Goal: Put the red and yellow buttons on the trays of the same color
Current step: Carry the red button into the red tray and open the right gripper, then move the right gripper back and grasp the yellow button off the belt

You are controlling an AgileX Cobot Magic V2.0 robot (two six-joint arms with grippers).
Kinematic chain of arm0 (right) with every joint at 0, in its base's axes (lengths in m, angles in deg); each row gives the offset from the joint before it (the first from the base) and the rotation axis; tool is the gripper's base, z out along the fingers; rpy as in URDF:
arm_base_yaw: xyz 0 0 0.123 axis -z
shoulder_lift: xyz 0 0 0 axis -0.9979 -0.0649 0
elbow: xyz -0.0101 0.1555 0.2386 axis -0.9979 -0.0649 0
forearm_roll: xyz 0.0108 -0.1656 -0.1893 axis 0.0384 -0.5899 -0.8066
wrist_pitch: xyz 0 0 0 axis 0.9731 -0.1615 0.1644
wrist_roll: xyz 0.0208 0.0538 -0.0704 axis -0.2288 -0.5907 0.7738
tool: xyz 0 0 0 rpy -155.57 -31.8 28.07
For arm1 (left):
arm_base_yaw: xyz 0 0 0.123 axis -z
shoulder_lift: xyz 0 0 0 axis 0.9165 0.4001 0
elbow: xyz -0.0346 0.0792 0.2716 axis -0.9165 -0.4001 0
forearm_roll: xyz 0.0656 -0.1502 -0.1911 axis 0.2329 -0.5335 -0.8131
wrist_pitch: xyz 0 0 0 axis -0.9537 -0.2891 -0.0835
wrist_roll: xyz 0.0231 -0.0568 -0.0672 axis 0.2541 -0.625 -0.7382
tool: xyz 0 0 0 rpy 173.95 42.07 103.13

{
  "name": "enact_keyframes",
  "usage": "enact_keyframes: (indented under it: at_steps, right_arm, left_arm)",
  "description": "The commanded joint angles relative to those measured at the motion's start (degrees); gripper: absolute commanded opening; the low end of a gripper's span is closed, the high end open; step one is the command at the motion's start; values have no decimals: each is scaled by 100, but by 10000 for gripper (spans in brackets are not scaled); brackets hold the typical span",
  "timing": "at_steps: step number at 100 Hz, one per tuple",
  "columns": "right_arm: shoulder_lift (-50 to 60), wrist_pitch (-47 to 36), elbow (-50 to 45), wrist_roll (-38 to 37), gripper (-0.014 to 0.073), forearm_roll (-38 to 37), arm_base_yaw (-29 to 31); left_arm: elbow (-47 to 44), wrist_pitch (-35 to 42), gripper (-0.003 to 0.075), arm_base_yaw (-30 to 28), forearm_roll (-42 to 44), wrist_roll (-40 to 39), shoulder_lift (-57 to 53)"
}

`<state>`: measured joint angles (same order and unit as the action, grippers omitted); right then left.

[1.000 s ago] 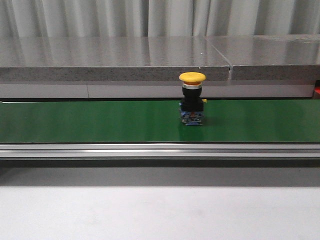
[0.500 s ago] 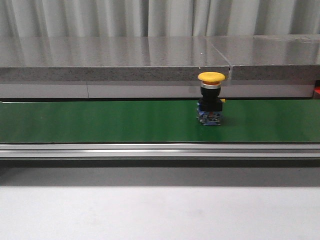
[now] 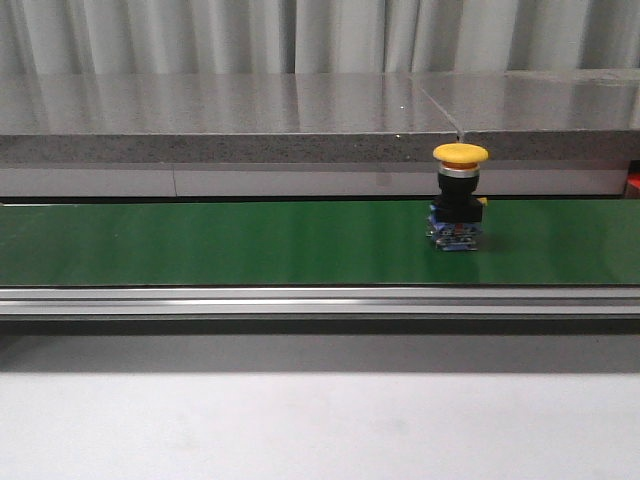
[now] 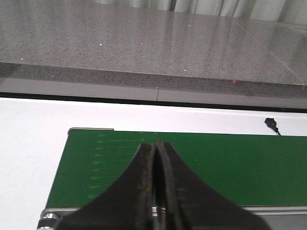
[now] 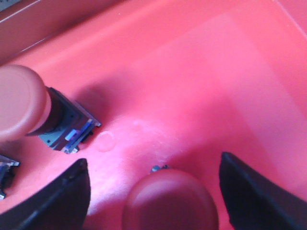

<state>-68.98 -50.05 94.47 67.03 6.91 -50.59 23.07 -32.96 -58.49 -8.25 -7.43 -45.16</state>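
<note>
In the front view a yellow button [image 3: 460, 198] stands upright on the green belt [image 3: 200, 243], further right than half a second ago; neither arm shows. In the left wrist view the left gripper [image 4: 156, 178] is clenched on nothing above the belt's end. In the right wrist view the right gripper [image 5: 158, 191] is spread wide over the red tray [image 5: 201, 72], one red button [image 5: 170, 201] between its fingers, cut off below, and another red button [image 5: 33, 108] lying tilted nearby.

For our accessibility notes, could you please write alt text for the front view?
A yellow button stands upright on the green conveyor belt, right of centre. Behind it runs a grey stone ledge.
</note>
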Motion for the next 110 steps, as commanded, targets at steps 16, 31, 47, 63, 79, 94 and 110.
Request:
enact_keyframes:
  at_steps: [16,31,47,63,79,94,110]
  right_arm:
    - [848,-181,207,8,577,85,43]
    - [1311,-1,207,8,577,128,43]
    - [1822,381,207,8,574,442,15]
    - [2352,934,179,8,573,795,-36]
    - [3033,986,-201,94,573,808,-356]
    - [3690,986,-866,483,573,808,-791]
    - [4272,959,-1644,679,573,808,-1163]
  left_arm:
    - [167,406,-19,33,-50,-12,41]
    - [167,406,-19,33,-50,-12,41]
    - [167,406,-19,33,-50,-12,41]
    - [167,406,-19,33,-50,-12,41]
    - [167,406,-19,33,-50,-12,41]
    - [167,406,-19,33,-50,-12,41]
    - [167,406,-19,33,-50,-12,41]
